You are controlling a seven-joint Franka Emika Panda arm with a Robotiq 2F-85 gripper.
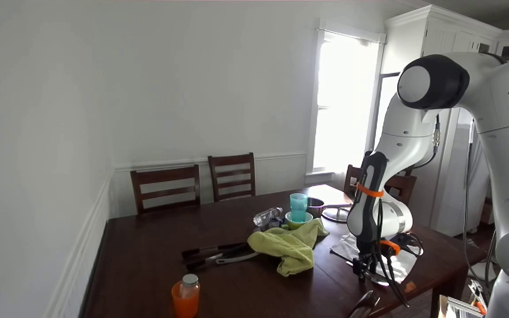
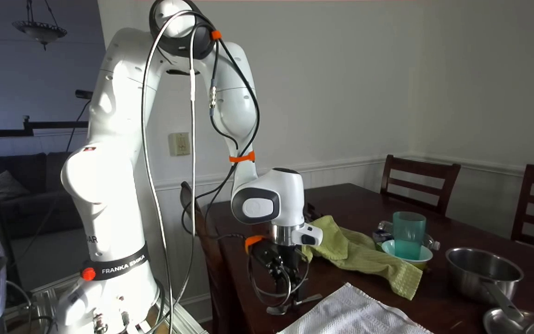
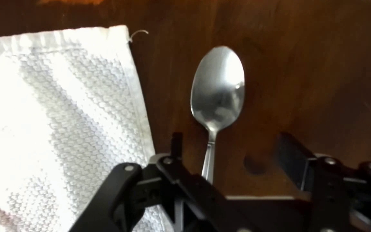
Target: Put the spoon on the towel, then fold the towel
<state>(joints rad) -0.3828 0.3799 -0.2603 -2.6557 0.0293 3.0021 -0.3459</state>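
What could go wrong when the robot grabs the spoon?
The spoon has a thin handle, so it might slip or twist when the open gripper shuts and lifts. In the wrist view, one finger looks close to the towel, so the towel might get dragged too.

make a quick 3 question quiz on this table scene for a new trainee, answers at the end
1. True or false: the rounded end of the spoon lies on the white towel.

2. Multiple choice: what colour is the cup standing in the bowl?
A) orange
B) teal
C) brown

3. Fill in the blank: in the wrist view, the spoon's handle shows between the fingers of a gripper that is ____.

Key:
1. False; it lies on the dark table, beside the towel.
2. B
3. open
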